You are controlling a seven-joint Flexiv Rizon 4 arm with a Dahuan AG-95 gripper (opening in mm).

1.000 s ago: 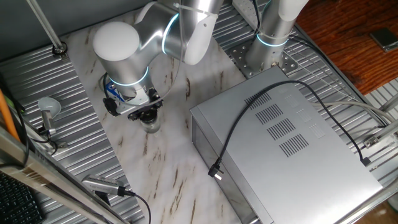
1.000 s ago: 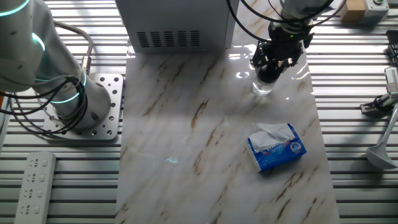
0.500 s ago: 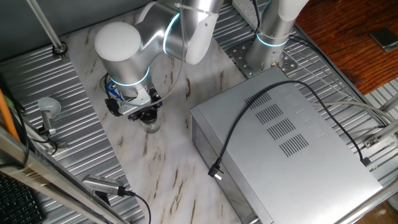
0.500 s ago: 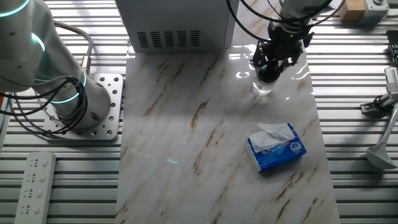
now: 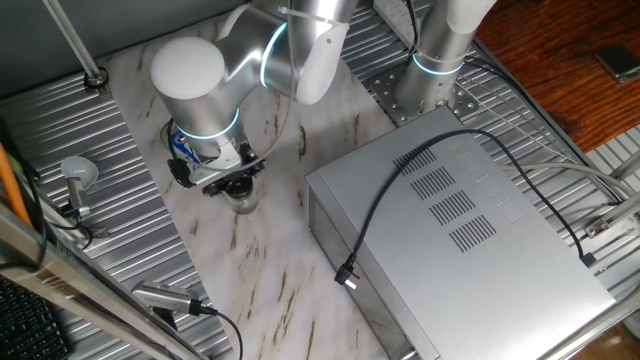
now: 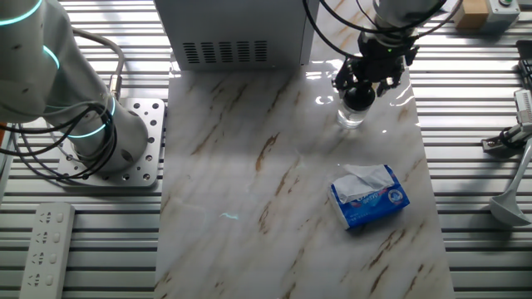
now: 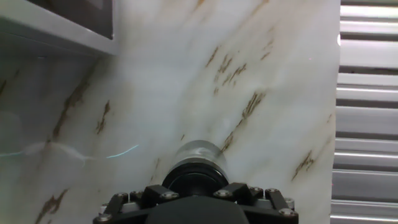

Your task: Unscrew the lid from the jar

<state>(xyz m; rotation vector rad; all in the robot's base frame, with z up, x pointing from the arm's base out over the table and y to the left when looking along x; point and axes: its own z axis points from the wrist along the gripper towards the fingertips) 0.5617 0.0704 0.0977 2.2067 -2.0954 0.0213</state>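
Observation:
A small clear jar (image 6: 352,117) stands upright on the marble board near its far right corner. Its black lid (image 7: 196,177) is on top of it. My gripper (image 6: 361,90) comes straight down over the jar and is shut on the lid, one finger on each side. In one fixed view the gripper (image 5: 238,184) hides the lid, and only the glass body of the jar (image 5: 243,203) shows below it. From the hand, the jar (image 7: 200,153) shows just past the lid, between my gripper (image 7: 197,191) and the board.
A large grey metal box (image 5: 450,220) with a black cable (image 5: 400,190) over it stands beside the jar. A blue-and-white packet (image 6: 370,197) lies on the board nearer the front. A second arm's base (image 6: 108,141) sits at the left on ridged metal.
The hand has stayed in place about the lid. The jar stays in the same spot on the board.

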